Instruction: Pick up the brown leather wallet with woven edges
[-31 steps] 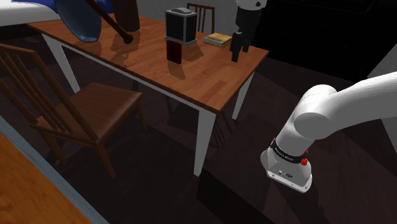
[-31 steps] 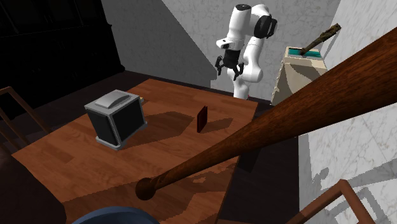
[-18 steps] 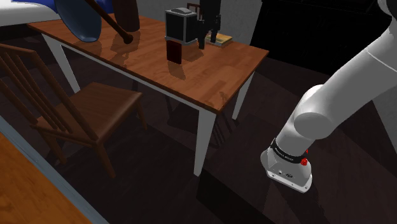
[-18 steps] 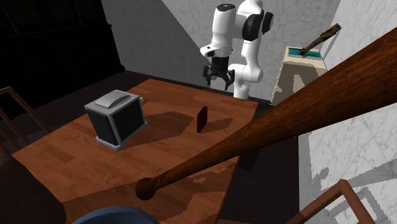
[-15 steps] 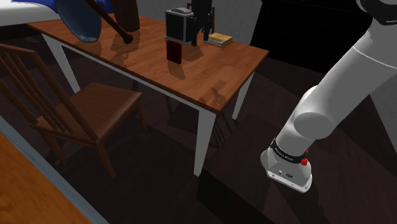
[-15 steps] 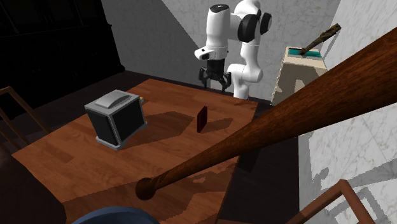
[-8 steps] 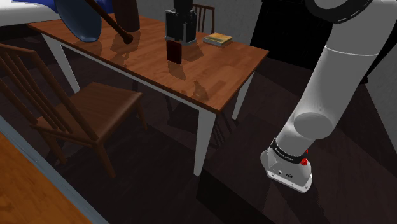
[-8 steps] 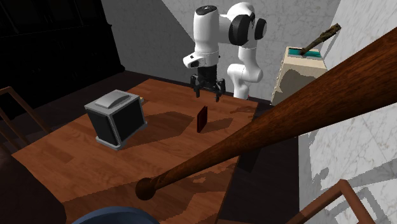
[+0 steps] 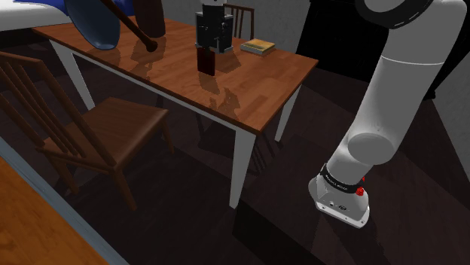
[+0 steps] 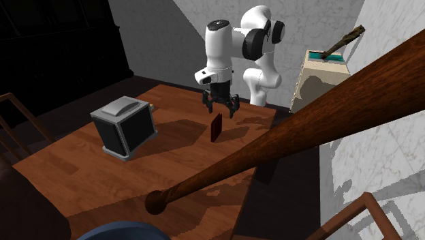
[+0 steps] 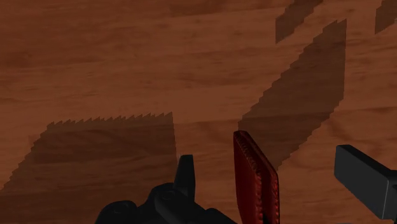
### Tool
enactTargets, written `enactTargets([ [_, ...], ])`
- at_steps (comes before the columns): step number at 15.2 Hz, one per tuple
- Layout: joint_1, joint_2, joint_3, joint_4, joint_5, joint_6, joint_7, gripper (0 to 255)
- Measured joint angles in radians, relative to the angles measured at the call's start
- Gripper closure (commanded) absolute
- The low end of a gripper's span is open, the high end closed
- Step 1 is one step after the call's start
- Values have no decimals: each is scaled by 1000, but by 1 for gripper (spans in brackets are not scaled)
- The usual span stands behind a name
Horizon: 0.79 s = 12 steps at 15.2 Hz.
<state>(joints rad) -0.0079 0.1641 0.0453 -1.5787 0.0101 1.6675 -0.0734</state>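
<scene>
Gripper (image 10: 221, 109) hangs over the wooden table (image 9: 256, 90), pointing straight down, fingers spread wide with nothing in them.

Wallet (image 10: 216, 127) stands upright on its edge on the tabletop, dark reddish brown, directly under the gripper. In the second exterior view the fingertips sit just above its top edge, one to either side, with a gap between them and the wallet.

Wrist view: wallet (image 11: 256, 178) is seen edge-on in the space between the two fingers. It is roughly midway, with a gap on each side. I see contact with neither. The narrow edge facing the camera looks ribbed.

Shoulder view: gripper (image 9: 214, 47) overlaps a black box (image 9: 213, 26) that stands behind it on the table, and the wallet (image 9: 206, 60) is just below the fingertips. A flat book (image 9: 258, 47) lies well apart, toward that view's right. The second exterior view shows the black box's (image 10: 124, 126) grey top.
</scene>
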Motion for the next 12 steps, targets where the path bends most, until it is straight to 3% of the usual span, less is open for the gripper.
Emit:
enactTargets([
  [1, 0, 0, 0, -6, 0, 6, 0, 255],
  [12, 1, -1, 0, -6, 0, 7, 1, 255],
])
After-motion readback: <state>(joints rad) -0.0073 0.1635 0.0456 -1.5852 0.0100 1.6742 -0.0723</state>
